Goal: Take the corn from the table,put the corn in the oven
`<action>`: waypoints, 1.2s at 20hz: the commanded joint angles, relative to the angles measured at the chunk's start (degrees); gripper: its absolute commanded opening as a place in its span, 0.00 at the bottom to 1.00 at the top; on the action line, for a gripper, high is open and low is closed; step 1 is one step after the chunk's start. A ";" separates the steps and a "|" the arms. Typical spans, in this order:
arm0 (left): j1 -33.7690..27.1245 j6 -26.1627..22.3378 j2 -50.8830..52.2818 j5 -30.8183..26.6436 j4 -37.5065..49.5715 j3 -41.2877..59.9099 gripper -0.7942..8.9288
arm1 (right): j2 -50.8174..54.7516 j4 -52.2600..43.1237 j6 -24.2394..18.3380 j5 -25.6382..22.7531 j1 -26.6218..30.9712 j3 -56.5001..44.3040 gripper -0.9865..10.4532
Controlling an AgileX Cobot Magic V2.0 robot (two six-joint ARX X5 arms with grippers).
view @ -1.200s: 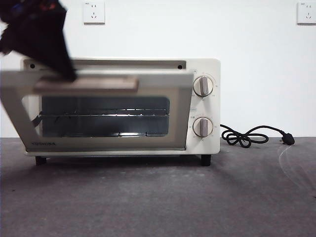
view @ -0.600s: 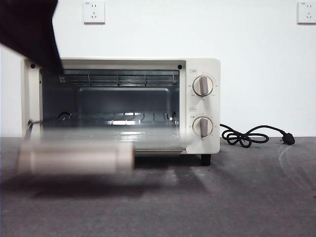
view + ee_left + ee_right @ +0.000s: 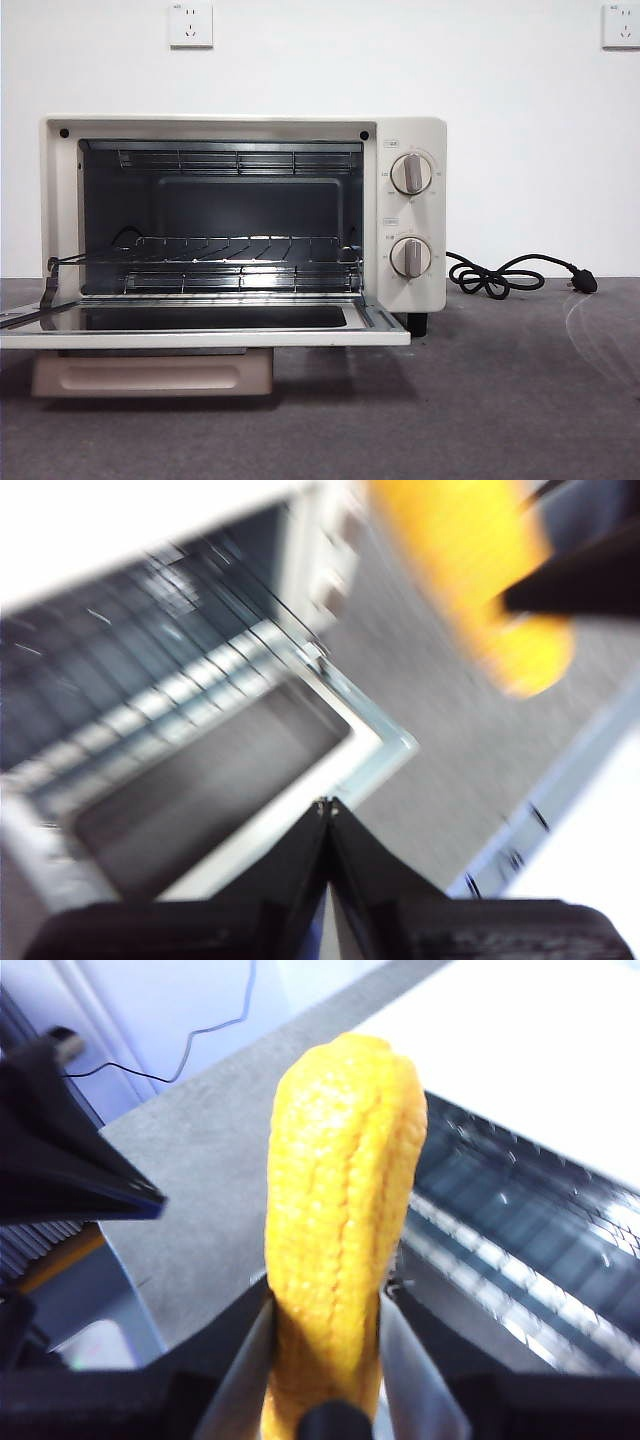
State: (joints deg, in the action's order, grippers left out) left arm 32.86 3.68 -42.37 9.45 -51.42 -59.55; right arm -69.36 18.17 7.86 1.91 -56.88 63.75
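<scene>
The cream oven [image 3: 422, 135] stands on the dark grey table [image 3: 480, 410] with its door [image 3: 385, 328] folded down flat and its wire rack [image 3: 240, 250] bare. No arm shows in the front view. In the right wrist view my right gripper [image 3: 325, 1310] is shut on the yellow corn [image 3: 340, 1200], held above the table beside the oven's open mouth [image 3: 520, 1230]. My left gripper [image 3: 326, 805] is shut and holds nothing, hovering over the open door [image 3: 300, 770]. The left wrist view also catches the corn [image 3: 470, 560], blurred, in the right gripper [image 3: 585, 580].
Two round knobs [image 3: 411, 173] sit on the oven's right panel. A black power cord [image 3: 500, 275] lies coiled on the table to the oven's right. The door's bar handle [image 3: 150, 375] hangs under the lowered door. Wall sockets [image 3: 190, 25] are behind.
The oven door swung down from nearly closed to fully open. The dark arm at the door's handle has lifted away and left the front view.
</scene>
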 commanded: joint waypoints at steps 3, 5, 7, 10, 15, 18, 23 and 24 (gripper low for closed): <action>0.20 1.49 6.75 -4.68 -0.28 0.26 0.08 | -9.53 -7.96 -13.35 -4.72 -1.53 0.26 0.08; 0.20 1.88 8.94 -5.42 -1.07 0.26 0.08 | -14.16 -10.32 -17.53 -6.54 -1.73 0.26 0.08; 0.20 2.12 9.84 -6.51 -2.60 0.26 0.08 | -18.56 -12.37 -20.83 -8.68 -1.73 0.26 0.08; 0.20 2.10 9.92 -6.51 -6.62 0.26 0.08 | -24.09 -15.39 -28.04 -16.46 -1.73 0.26 0.08; 0.20 2.08 9.62 -6.51 -7.58 0.26 0.08 | -28.79 -20.11 -39.15 -24.76 -1.66 0.26 0.08; 0.20 2.08 9.35 -6.58 -7.58 0.26 0.08 | -30.47 -23.32 -44.22 -28.68 -1.60 0.26 0.08; 0.20 2.08 8.72 -6.73 -7.61 0.24 0.08 | -33.11 -29.31 -53.66 -32.09 -1.11 0.31 0.08; 0.20 2.08 8.66 -6.73 -7.58 0.26 0.08 | -33.75 -29.31 -54.62 -31.95 -1.05 0.31 0.10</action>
State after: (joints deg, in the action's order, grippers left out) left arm 32.86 5.21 -33.76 2.90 -59.22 -59.57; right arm -102.30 -10.55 -44.53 -30.02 -57.98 63.77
